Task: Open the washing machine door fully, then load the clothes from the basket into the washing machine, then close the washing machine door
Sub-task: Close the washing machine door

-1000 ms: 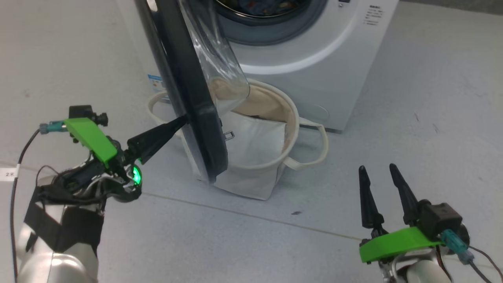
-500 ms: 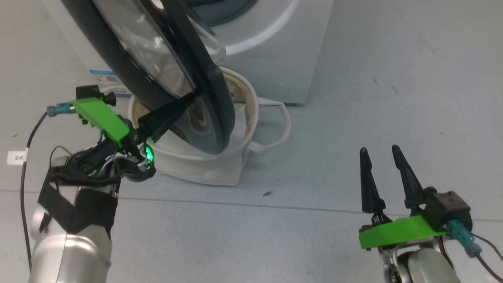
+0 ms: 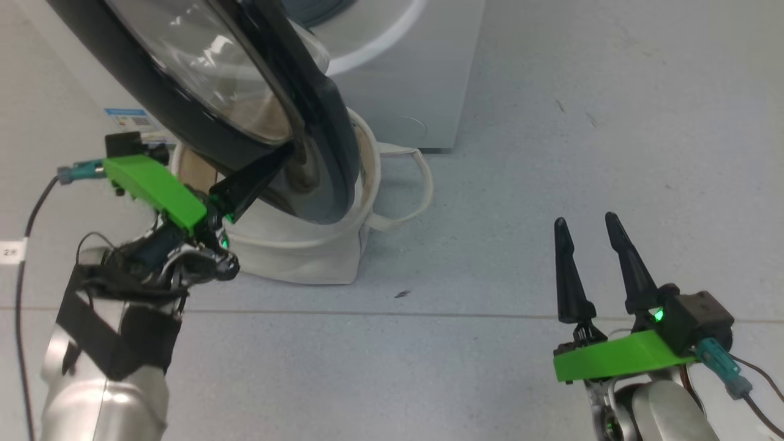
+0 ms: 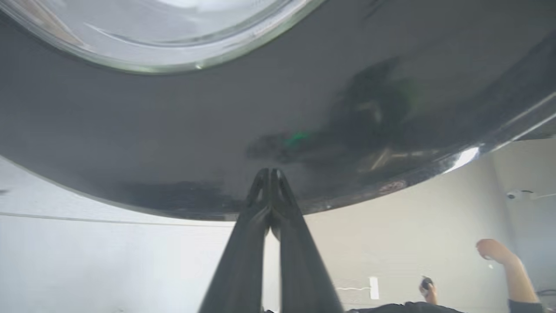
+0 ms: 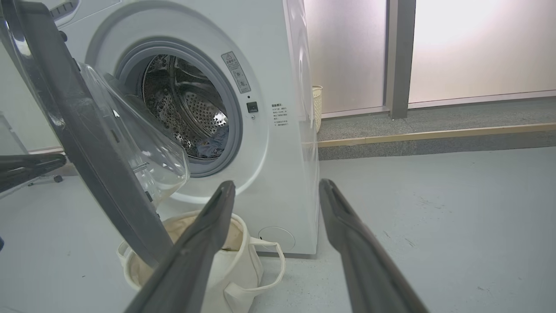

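Left gripper (image 3: 278, 160): in the head view you see its 2 fingers pressed together, holding nothing, tips against the part-open washing machine door (image 3: 334, 159) above the basket (image 3: 294, 257). The right gripper (image 3: 587, 223) is spread and empty (well apart). Left wrist view: the tips touch the door's glossy black face. Right wrist view: clothes (image 5: 215, 143) lie inside the washing machine (image 5: 278, 65).

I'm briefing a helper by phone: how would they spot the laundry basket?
Find the big white front-loading washing machine. On the floor at its front, beneath the swung-out glossy black door, sits a round cream canvas basket. Its soft fabric and two loop handles set it apart.
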### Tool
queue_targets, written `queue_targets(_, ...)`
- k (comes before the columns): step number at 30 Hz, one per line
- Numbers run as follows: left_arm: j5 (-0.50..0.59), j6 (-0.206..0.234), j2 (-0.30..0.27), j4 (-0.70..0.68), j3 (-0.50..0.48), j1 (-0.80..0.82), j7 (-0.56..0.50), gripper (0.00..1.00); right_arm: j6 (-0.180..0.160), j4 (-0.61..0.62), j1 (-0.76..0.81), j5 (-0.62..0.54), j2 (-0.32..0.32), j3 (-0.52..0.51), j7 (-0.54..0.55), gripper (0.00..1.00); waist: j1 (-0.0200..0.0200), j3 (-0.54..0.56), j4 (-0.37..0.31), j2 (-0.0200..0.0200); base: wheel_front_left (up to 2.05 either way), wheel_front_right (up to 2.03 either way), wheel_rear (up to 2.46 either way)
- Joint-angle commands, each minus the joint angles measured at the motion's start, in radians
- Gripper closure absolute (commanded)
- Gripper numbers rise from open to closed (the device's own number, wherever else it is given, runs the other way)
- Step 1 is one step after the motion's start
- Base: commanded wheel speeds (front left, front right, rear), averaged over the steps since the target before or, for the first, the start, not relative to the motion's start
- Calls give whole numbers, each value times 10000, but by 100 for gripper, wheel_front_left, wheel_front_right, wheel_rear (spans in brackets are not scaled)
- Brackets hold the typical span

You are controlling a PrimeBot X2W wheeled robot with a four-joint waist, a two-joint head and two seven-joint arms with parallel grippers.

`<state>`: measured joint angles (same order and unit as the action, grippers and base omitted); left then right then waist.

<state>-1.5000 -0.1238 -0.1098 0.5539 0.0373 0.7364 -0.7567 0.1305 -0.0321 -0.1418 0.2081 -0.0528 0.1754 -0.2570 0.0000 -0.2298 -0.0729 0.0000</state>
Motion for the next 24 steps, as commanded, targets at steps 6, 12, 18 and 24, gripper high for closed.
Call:
queue_targets(6, 3679, -68, -1632, -1793, 1061, -1211, 3887, 100, 2, 310, -79, 8, 26, 284, -48, 0, 0, 655, 696, 0, 0, 0, 0)
queue_targets(12, 6647, -22, -2096, -1142, 2064, -2201, 7600, 100, 2, 278, 211, -17, 26, 361, -48, 0, 0, 1290, 1191, 0, 0, 0, 0)
queue_targets(18, 8711, 960, -1869, -712, 2250, -3119, 10101, 100, 2, 226, 529, -65, 26, 497, -48, 0, 0, 1680, 1707, 0, 0, 0, 0)
queue_targets(24, 10903, 1693, -1378, -2535, 1174, -4654, 10180, 100, 2, 119, 725, 69, 26, 648, -48, 0, 0, 1874, 1982, 0, 0, 0, 0)
